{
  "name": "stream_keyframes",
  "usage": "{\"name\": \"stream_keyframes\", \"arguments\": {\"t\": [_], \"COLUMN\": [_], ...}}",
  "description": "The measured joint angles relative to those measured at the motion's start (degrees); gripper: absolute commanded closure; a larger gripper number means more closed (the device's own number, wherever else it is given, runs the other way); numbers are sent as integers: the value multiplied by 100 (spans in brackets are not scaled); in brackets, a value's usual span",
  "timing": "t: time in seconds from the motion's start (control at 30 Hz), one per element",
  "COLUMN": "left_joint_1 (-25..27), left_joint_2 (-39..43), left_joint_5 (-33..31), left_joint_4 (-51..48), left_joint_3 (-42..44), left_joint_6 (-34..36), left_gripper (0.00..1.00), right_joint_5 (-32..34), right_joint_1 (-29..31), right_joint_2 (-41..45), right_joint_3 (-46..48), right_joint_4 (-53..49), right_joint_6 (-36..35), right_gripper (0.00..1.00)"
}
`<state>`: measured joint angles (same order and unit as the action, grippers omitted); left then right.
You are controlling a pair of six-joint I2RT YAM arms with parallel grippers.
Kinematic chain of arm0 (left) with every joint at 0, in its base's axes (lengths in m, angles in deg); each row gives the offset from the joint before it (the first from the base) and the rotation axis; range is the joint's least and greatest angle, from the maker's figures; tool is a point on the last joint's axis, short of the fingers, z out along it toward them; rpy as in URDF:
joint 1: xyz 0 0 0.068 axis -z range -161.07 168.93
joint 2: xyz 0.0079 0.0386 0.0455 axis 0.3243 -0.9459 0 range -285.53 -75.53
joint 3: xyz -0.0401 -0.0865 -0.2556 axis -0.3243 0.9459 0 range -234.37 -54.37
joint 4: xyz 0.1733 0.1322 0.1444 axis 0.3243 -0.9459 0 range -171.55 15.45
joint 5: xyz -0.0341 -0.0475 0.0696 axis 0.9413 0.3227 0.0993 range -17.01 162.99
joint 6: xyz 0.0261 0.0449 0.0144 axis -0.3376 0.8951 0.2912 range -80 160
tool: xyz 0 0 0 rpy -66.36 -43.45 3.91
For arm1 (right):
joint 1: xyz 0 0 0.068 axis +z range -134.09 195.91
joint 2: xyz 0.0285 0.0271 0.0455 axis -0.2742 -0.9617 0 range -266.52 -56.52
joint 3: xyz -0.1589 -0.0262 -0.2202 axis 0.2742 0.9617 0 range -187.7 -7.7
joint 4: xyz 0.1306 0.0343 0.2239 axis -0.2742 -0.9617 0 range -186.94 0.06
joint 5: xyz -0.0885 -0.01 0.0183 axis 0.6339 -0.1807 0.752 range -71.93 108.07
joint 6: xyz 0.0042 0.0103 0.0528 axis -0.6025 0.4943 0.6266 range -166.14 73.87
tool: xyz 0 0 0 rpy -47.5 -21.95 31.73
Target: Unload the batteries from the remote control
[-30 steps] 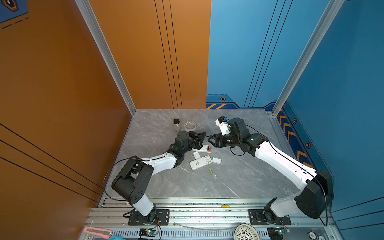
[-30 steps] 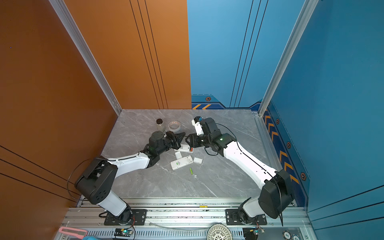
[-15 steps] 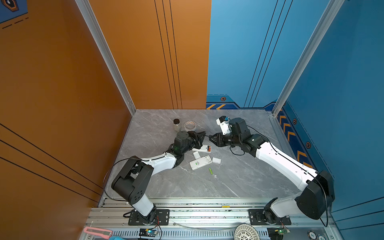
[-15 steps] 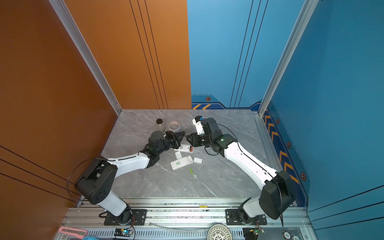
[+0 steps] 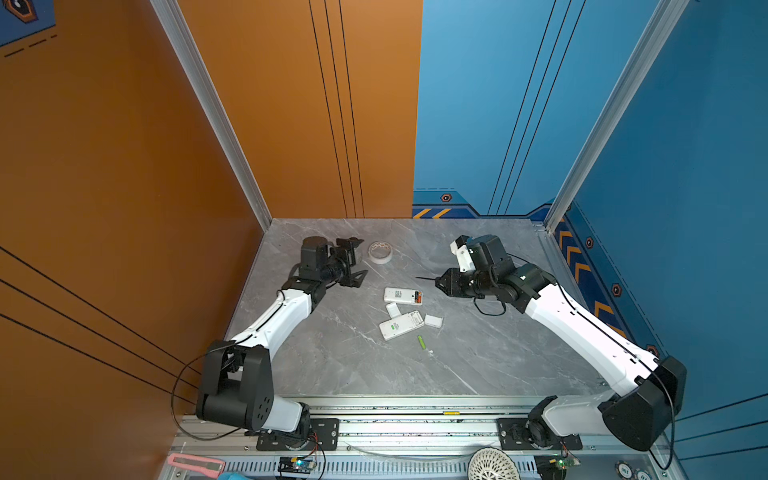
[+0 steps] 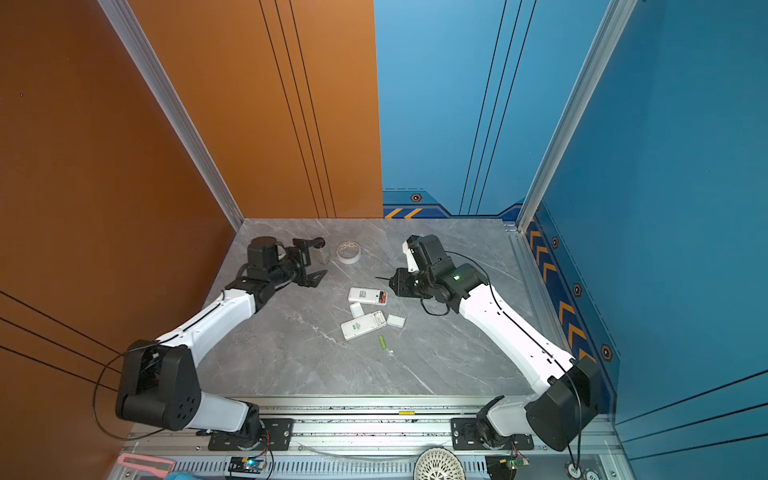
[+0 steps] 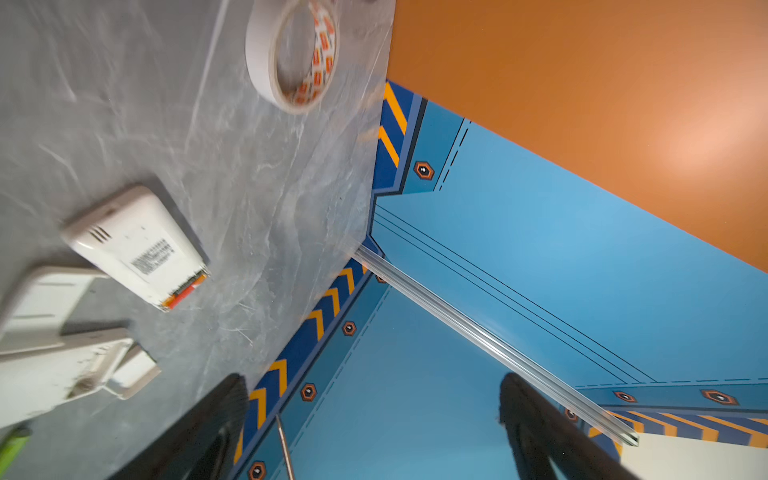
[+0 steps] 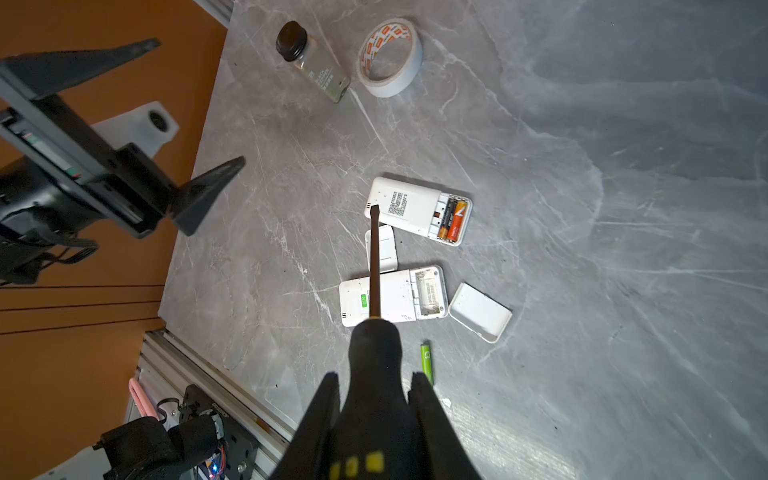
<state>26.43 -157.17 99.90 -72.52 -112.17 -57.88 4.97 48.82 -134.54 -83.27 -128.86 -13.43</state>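
Right end effector (image 8: 374,376) clamps screwdriver (image 8: 374,345) near open remote (image 8: 405,208)

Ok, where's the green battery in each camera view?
In a top view: green battery loose just in front of the empty remote.
In a top view: green battery in the same spot.
Left wrist: green battery a blurred sliver cut off by the frame, beyond the empty remote.
Right wrist: green battery beside the screwdriver handle.
Shared landmark: tape roll.
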Motion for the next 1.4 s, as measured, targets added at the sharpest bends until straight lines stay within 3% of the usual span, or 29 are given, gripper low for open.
{"name": "stream_keyframes", "arguments": {"t": [0.1,0.23,0.4,0.53,0.63,0.8,1.03,1.4], "left_joint_1": [-254,-153,527,1320,1746,1766,1773,1998], "left_joint_2": [-98,-680,-997,-1209,-1528,-2371,-3093,-3609], "left_joint_5": [149,63,-501,-964,-1110,-1117,-1259,-1709], "left_joint_4": [-990,-2498,-3648,-4087,-4260,-4282,-4301,-4024], "left_joint_3": [-575,-1873,-2608,-2490,-2365,-2507,-2822,-3174], "left_joint_6": [1224,3620,6717,9329,10703,12122,13381,14039], "left_gripper": [0,3,13,12,21,22,15,16], "right_joint_5": [103,175,293,367,428,437,146,-424], "right_joint_1": [-28,-35,-74,-181,-216,-219,-365,-704], "right_joint_2": [48,-70,-269,-400,-529,-809,-1274,-1456], "right_joint_3": [-87,-380,-765,-870,-883,-1001,-1213,-1176], "right_joint_4": [-234,-612,-981,-1167,-1255,-1335,-1364,-1338], "right_joint_6": [142,256,361,415,448,463,310,11], "right_gripper": [100,100,100,100,100,100,100,100]}}
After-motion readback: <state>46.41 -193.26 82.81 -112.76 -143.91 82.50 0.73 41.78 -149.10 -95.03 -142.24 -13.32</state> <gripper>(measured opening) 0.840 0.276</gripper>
